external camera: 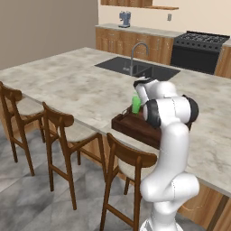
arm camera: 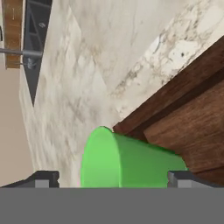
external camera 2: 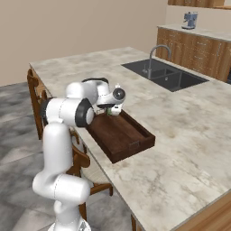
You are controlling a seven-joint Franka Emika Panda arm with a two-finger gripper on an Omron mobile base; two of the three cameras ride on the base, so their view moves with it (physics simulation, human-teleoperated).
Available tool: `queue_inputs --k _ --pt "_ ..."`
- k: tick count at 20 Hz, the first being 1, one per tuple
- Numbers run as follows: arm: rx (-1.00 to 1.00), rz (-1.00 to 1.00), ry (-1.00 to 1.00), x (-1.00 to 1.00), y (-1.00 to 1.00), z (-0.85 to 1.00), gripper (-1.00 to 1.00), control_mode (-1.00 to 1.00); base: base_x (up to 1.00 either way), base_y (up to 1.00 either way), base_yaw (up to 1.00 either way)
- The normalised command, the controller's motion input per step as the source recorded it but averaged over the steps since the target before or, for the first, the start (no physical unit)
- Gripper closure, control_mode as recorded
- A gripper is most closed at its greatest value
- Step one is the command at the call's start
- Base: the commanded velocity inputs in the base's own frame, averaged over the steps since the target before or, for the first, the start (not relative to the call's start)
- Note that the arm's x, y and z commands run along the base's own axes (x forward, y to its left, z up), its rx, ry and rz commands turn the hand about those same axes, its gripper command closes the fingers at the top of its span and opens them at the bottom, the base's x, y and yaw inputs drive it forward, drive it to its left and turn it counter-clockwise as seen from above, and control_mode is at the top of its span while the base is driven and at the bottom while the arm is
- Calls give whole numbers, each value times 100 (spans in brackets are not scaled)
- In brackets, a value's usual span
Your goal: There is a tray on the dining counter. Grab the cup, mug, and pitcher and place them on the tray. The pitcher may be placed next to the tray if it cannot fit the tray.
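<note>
Nearest, three stools (external camera: 67,131) tucked under the bench (external camera: 67,85) edge. Beyond them, tray (external camera 2: 122,135) lying by that edge. End effector (arm camera: 113,177) spread wide, fingertips (arm camera: 43,177) flanking the cup (arm camera: 127,162) with gaps on both sides, gripping nothing. Cup standing at the tray's far-left corner, seemingly inside the rim, directly ahead of the end effector, long axis upright in the base views. Judged released; a straight retreat looks needed without tipping it. Farther from the tray, sink (external camera: 135,67) and faucet (external camera: 137,54). Mug and pitcher left to fetch.

cup (external camera: 136,104): bright green, upright, inside tray (external camera 2: 131,144) | tray: dark wood, on dining counter (external camera: 67,85)
</note>
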Motion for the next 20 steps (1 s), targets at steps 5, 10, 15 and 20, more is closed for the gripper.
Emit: queue_inputs --k 5,10,15,20 --pt "0 0 2 -46 0 1 -100 -100 0 0 0" --pt "0 0 0 -35 -9 17 -100 -100 0 0 0" --pt "-2 0 0 -30 -15 53 -100 -100 0 0 0" --pt "-17 4 0 -33 -17 35 -100 -100 0 0 0"
